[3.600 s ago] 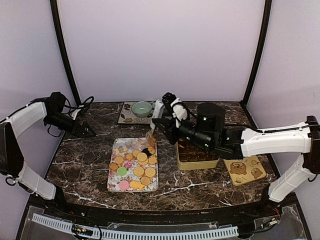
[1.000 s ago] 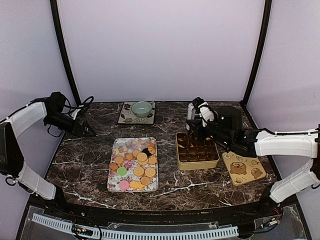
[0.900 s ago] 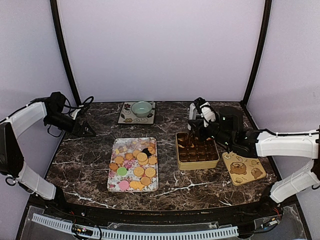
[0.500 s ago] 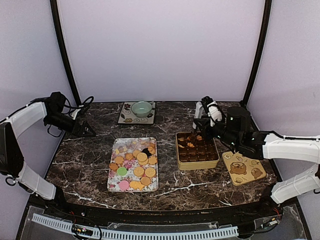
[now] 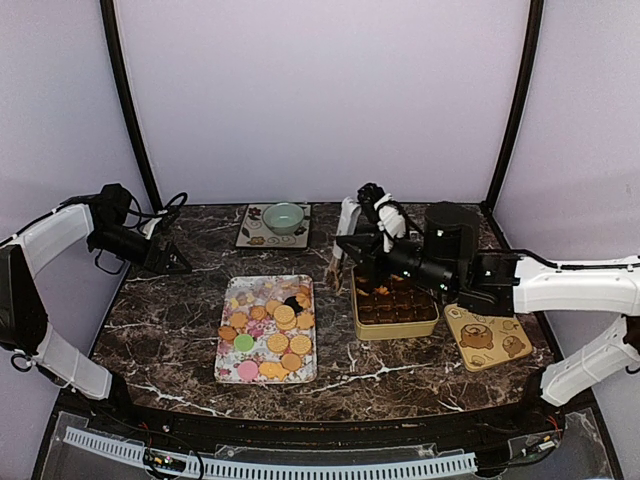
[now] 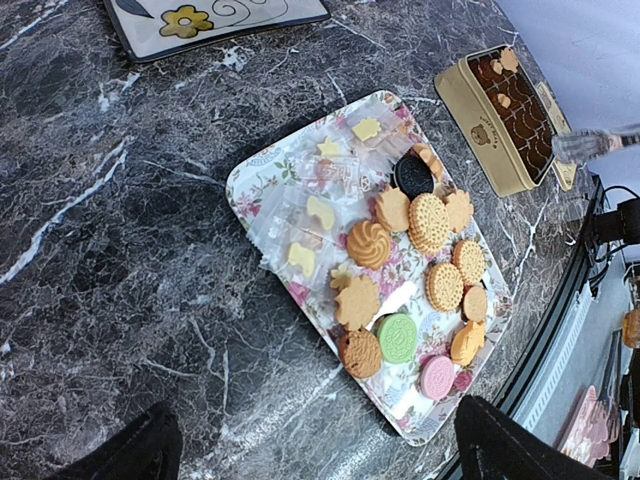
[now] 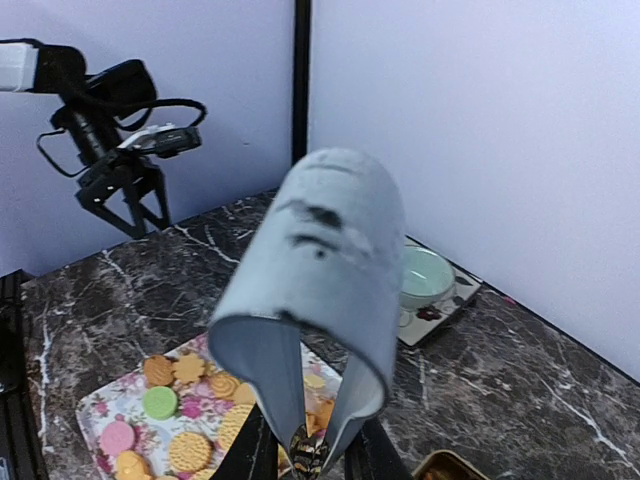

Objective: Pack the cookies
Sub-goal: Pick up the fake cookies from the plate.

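The cookies (image 5: 280,330) lie on a flowered tray (image 5: 225,345) at mid table: golden round and flower shapes, plus pink, green and dark ones (image 6: 430,225). A gold tin (image 5: 395,328) to the tray's right holds a few cookies (image 5: 378,291) in brown compartments. My right gripper (image 5: 350,262) hangs over the tin's far left corner, shut on pale grey-blue tongs (image 5: 336,268). The tongs' bend (image 7: 320,250) fills the right wrist view, its arms meeting between my right gripper's (image 7: 312,460) black fingers. My left gripper (image 5: 175,262) stands open at the far left, nothing between its fingers (image 6: 500,440).
The tin's lid (image 5: 490,340) with a bear picture lies right of the tin. A pale green bowl (image 5: 284,217) sits on a patterned mat at the back. Black frame posts stand at the back corners.
My right arm has swung left with the tongs, from over the tin's far right side to its far left corner. The left arm has not moved.
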`<move>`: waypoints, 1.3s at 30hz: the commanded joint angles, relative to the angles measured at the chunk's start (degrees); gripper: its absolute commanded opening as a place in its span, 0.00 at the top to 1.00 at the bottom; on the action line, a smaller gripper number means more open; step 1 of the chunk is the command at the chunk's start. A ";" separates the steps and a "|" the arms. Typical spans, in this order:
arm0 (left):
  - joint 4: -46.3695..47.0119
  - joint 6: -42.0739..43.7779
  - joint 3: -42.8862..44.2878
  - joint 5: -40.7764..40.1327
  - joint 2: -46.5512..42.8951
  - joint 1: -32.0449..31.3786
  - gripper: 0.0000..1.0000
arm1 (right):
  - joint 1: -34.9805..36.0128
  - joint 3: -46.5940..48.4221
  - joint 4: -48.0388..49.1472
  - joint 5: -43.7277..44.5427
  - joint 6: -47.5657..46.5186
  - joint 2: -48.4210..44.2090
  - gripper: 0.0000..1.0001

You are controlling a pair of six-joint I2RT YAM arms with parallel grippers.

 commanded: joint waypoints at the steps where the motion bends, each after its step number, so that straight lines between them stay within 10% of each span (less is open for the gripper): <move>1: -0.35 -0.23 -0.65 0.38 -1.01 0.43 0.02 | 8.48 6.08 4.44 -0.88 0.33 6.42 0.79; 15: -0.41 0.10 -1.34 -0.13 -2.06 0.43 0.01 | 19.38 15.90 6.65 -5.80 1.77 25.03 0.66; 39: -0.50 0.02 -1.01 0.44 -1.88 0.42 0.01 | 17.94 5.67 5.76 3.07 2.98 18.27 0.66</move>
